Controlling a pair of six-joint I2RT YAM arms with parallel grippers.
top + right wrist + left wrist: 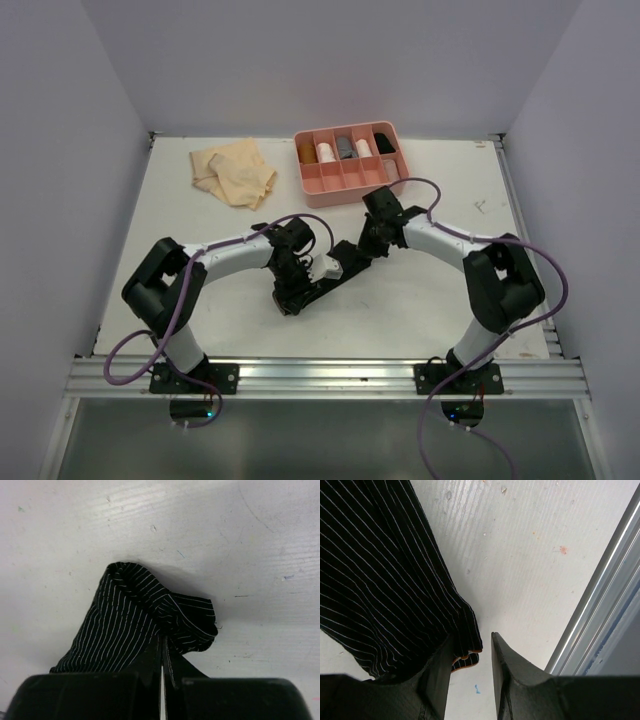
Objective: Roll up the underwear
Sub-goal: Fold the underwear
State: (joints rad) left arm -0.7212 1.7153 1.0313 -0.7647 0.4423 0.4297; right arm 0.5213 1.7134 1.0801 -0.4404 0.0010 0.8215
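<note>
From above, the black pinstriped cloth garment (318, 287) is lying on the white table (200, 230) well in front of the rigid pink divided tray (345, 182). Bare tabletop is stretching on to the near aluminium rail (330, 372). The left gripper (290, 295) and right gripper (362, 250) are hanging at the garment's two ends. A crumpled tan cloth (235, 172) is sitting left of the tray, well apart from the arms.

In the left wrist view, the left gripper (482, 680) is showing jaws apart. The garment's hem is resting against one finger (437, 680), and the rail is running close alongside.

In the right wrist view, the right gripper (162, 665) is pinching a fold of the bunched garment, jaws together, with open tabletop lying all round.
</note>
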